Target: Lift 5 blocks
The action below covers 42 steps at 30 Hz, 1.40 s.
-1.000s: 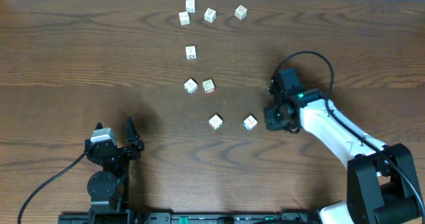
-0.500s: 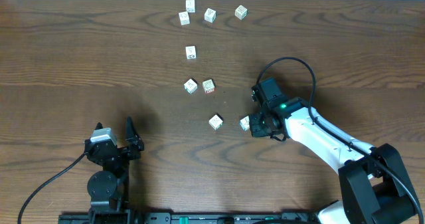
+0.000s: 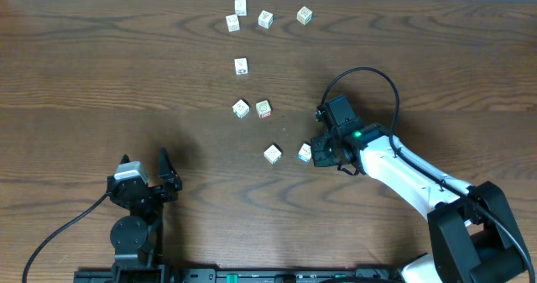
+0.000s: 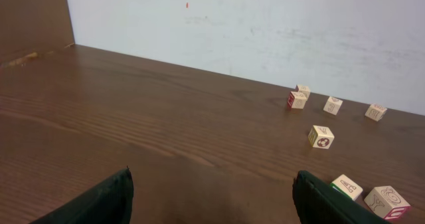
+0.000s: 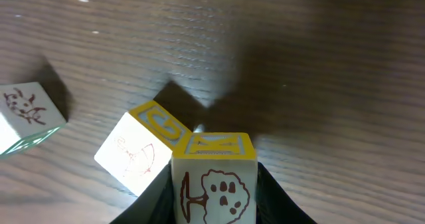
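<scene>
Several small white blocks with coloured marks lie on the brown table. My right gripper [image 3: 315,153] is shut on one block [image 3: 305,153]. In the right wrist view that block [image 5: 214,181], with a brown tree drawing and a yellow top, sits between the dark fingers [image 5: 269,197]. It is close beside another block [image 5: 136,154], which also shows from above as a separate block [image 3: 272,154]. Whether the held block is off the wood I cannot tell. My left gripper [image 3: 144,167] rests open near the front left with nothing between its fingers [image 4: 99,201].
A loose pair of blocks [image 3: 241,108] [image 3: 263,108] lies mid-table and a single block [image 3: 241,65] lies farther back. Several more blocks [image 3: 265,18] cluster at the far edge, near a white wall [image 4: 265,24]. The right arm's cable [image 3: 369,75] loops above it.
My right gripper has swung left and a little forward with the block between its fingers, bringing it close to the neighbouring block, which has been pushed left and turned. The left arm and the remaining blocks have not moved.
</scene>
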{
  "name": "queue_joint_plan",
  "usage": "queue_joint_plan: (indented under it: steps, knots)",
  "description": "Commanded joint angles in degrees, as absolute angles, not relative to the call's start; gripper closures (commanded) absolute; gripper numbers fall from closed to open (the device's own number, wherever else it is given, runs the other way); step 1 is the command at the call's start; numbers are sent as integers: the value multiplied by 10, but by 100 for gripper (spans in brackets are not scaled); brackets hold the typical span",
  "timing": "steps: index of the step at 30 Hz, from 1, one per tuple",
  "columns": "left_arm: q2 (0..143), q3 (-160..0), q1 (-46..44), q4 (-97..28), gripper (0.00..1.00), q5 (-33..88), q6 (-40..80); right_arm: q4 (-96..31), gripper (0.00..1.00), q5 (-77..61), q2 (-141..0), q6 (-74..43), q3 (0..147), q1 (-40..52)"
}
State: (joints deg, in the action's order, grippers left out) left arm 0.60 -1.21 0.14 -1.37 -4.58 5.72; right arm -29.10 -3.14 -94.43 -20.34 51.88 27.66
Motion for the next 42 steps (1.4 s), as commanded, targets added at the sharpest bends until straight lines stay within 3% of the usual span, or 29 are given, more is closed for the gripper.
queue_joint_plan:
  steps: [1,11,23,32,42]
  knots:
    - [3,-2,0,-38,23,-51,49,-287,80,-41,-936,-210,516,282]
    - [3,-2,0,-38,23,-51,49,-243,75,-39,-936,-205,516,282]
    - [3,-2,0,-38,23,-51,49,-288,76,15,-936,-205,516,282]
    - [3,-2,0,-38,23,-51,49,-291,53,15,-937,-208,515,282]
    - [3,-2,0,-38,23,-51,49,-257,48,15,-936,-209,517,282]
